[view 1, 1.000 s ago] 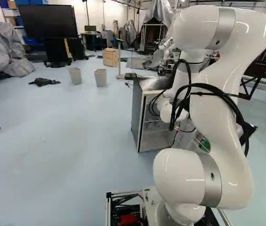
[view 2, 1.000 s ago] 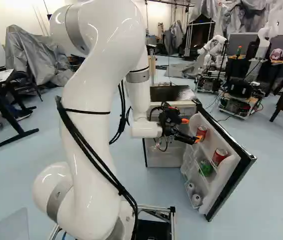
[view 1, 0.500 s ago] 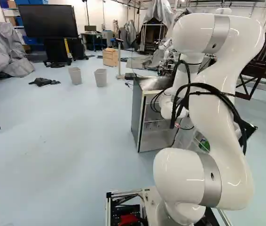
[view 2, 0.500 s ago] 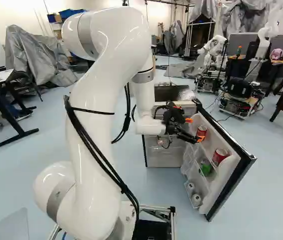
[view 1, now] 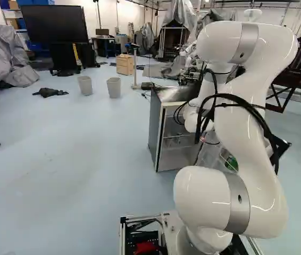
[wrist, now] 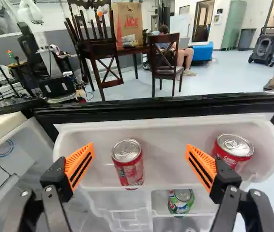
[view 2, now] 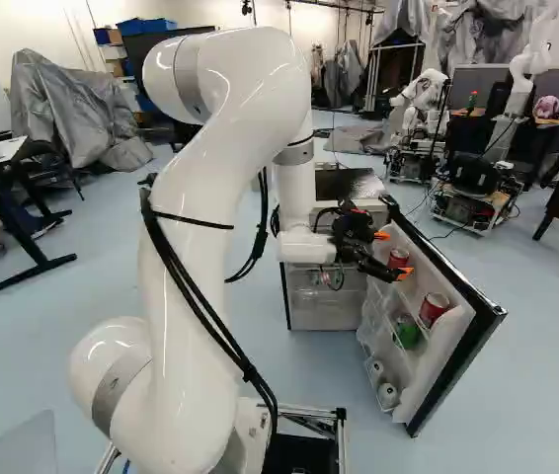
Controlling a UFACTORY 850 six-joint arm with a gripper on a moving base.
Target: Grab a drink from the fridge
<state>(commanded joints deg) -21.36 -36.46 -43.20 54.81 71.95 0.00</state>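
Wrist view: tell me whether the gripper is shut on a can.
No, the gripper stands open, gaps showing on both sides of the red can between its fingers.

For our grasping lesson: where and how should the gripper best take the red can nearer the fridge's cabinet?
Probably best: grip the can by its round body below the lid, coming from the inner side of the open door. It stands upright, with room on both flanks for the fingers.
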